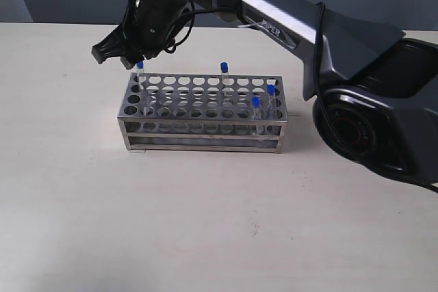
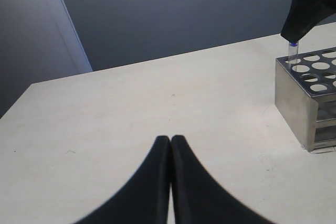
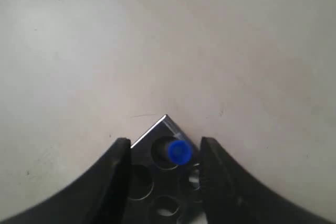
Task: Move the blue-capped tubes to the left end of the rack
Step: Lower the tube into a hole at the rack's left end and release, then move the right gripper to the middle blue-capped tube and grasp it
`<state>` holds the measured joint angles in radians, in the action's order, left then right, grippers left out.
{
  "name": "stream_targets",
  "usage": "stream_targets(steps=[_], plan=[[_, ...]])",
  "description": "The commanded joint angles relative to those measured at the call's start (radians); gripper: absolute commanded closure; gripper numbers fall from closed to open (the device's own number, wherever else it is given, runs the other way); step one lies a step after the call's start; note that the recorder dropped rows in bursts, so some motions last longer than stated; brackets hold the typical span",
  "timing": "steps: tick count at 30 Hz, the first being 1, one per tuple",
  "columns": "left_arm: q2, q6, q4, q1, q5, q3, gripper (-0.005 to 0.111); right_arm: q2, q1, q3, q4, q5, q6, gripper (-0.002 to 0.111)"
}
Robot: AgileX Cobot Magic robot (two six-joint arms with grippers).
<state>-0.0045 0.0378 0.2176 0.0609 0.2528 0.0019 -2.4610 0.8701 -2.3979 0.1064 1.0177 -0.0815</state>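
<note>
The steel rack (image 1: 205, 131) stands mid-table. One blue-capped tube (image 1: 139, 68) sits in the back-left corner hole. My right gripper (image 1: 118, 52) hangs open just above it, fingers apart from the cap. From the right wrist, that blue cap (image 3: 179, 152) shows between the open fingers (image 3: 118, 166) over the rack corner (image 3: 166, 120). Another tube (image 1: 224, 70) stands in the back row, right of middle. Two more tubes (image 1: 256, 105) (image 1: 271, 92) stand near the right end. My left gripper (image 2: 170, 139) is shut and empty over bare table, left of the rack (image 2: 294, 95).
The right arm's dark links hang over the right of the table. A grey wall (image 2: 173, 14) runs behind the table. Pale tabletop (image 1: 205, 223) stretches in front of the rack.
</note>
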Motion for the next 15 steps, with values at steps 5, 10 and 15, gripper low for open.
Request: stream_targets(steps=[5, 10, 15], plan=[[0.004, 0.003, 0.004, 0.003, -0.014, -0.002, 0.106, 0.037, -0.001, -0.001, -0.009, 0.131, 0.008, 0.066], [0.004, 0.003, 0.004, 0.003, -0.014, -0.002, 0.106, 0.098, -0.001, -0.001, -0.131, 0.182, 0.072, 0.066], [0.004, 0.003, 0.004, 0.003, -0.014, -0.002, 0.106, 0.143, -0.008, 0.013, -0.389, 0.203, 0.187, 0.066]])
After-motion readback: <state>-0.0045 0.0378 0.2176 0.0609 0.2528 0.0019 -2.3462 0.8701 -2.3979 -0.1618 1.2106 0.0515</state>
